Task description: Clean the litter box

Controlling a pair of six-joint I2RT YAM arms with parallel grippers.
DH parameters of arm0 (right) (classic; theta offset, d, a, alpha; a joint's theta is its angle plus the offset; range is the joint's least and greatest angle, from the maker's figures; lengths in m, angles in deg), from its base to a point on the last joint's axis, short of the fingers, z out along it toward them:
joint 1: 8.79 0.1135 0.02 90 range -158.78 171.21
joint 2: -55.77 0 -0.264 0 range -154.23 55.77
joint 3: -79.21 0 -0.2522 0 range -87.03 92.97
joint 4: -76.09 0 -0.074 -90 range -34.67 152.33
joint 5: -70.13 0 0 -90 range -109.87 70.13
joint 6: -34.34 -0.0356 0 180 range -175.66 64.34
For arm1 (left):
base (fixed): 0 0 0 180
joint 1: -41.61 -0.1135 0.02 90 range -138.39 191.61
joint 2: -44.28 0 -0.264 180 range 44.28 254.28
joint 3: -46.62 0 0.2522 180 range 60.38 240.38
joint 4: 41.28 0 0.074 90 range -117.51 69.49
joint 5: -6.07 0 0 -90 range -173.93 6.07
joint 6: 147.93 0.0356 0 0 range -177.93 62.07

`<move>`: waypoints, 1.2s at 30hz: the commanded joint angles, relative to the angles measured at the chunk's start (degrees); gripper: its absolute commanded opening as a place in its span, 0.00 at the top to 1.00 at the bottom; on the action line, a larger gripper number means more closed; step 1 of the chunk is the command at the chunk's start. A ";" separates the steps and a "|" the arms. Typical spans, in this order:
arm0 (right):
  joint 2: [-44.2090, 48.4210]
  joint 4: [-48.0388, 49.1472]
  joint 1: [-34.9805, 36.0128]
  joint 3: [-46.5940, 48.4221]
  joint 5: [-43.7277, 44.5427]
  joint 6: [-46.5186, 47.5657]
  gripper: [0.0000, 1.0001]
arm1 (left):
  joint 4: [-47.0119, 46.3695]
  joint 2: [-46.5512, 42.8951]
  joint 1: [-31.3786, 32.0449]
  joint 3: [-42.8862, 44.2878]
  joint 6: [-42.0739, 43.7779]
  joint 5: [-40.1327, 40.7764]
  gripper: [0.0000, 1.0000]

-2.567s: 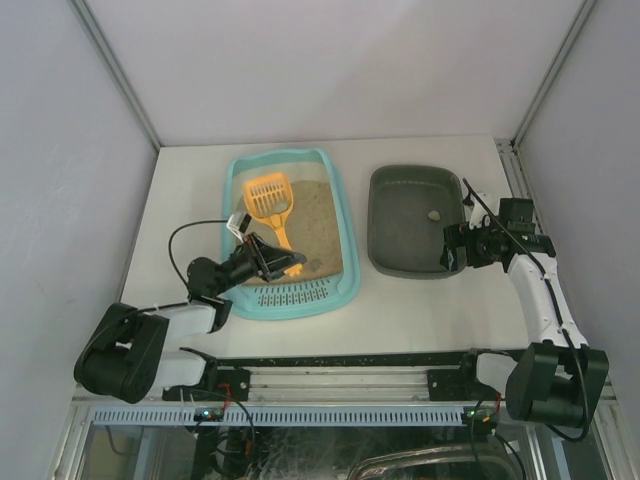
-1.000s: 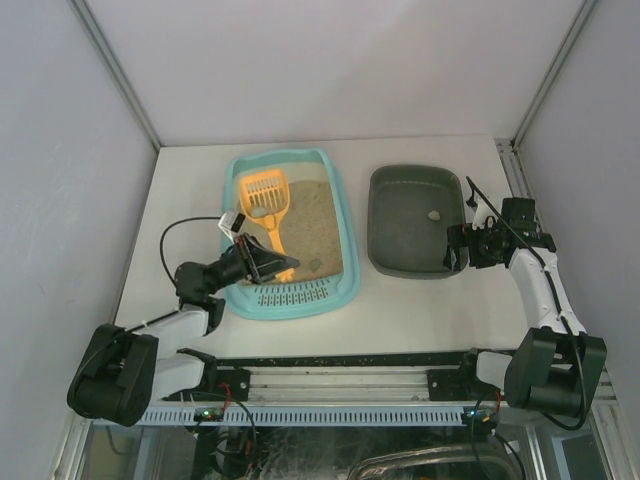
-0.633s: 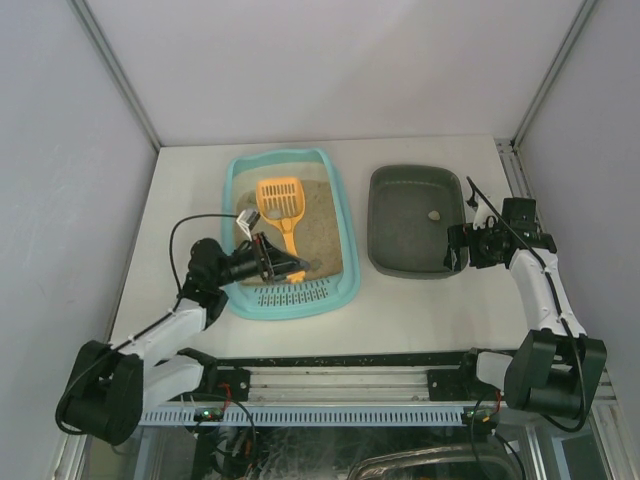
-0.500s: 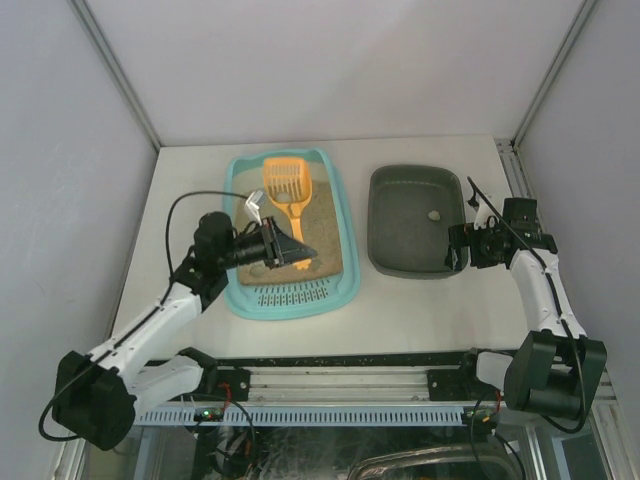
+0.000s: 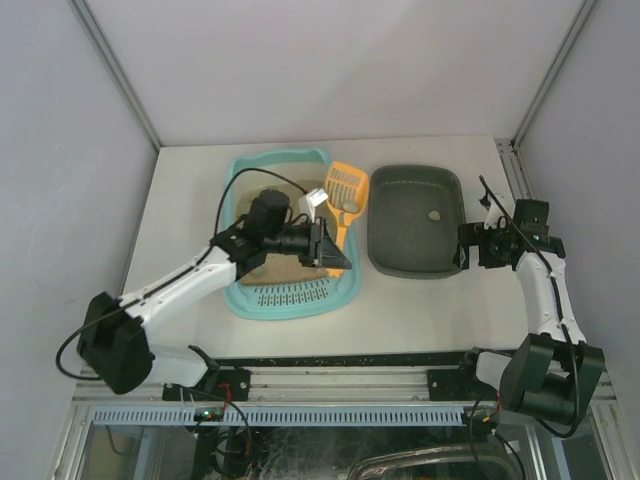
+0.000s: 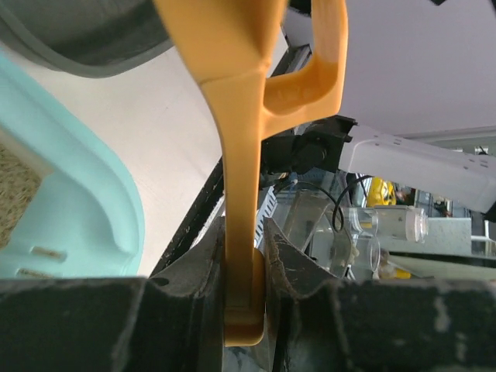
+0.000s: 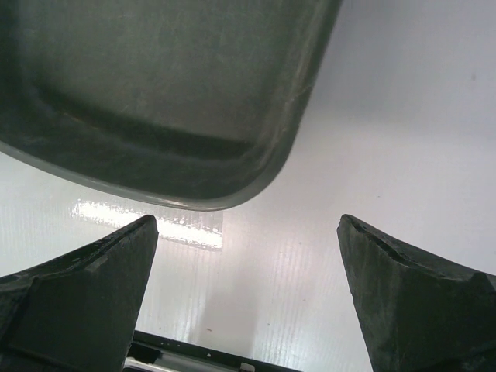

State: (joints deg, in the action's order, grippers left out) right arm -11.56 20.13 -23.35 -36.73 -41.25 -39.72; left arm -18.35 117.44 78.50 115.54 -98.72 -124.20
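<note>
On the left of the white table point(image 5: 180, 200) sits the large light turquoise rectangular plastic litter box point(image 5: 288, 154), with tan sand inside and its slotted grate at the near end. My left arm reaches across it. My left gripper point(image 6: 244, 263) is clamped tight on the handle of the orange slotted plastic scoop point(image 5: 347, 186), whose head hangs over the box's right rim, toward the neighbouring tray. I judge I hold it this way to carry siftings across, as it bears a lump.

Next comes the smaller dark grey plastic tray point(image 5: 374, 215), set just beside the box, I judge to receive waste. One small pale lump point(image 5: 434, 214) lies in it. At its near right corner my right gripper point(image 7: 246, 223) waits with jaws spread wide, holding nothing.

Counted: one box, one scoop, one grey tray, two lumps, two grippers.
</note>
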 commanded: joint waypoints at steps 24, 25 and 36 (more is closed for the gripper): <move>7.13 -0.03 -6.47 1.05 -4.53 0.44 0.00 | 54.91 56.07 16.24 71.94 22.24 49.34 1.00; 7.30 -0.07 -6.40 1.07 -4.65 0.45 0.00 | 54.91 56.24 16.33 72.21 22.29 49.74 1.00; 8.18 1.02 -3.94 1.03 -0.53 -0.59 0.00 | 55.97 55.32 18.80 75.23 26.41 54.05 1.00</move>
State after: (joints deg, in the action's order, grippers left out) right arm -4.65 19.28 -27.99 -36.73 -43.09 -39.98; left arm 36.56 174.40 95.76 184.96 -76.26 -74.67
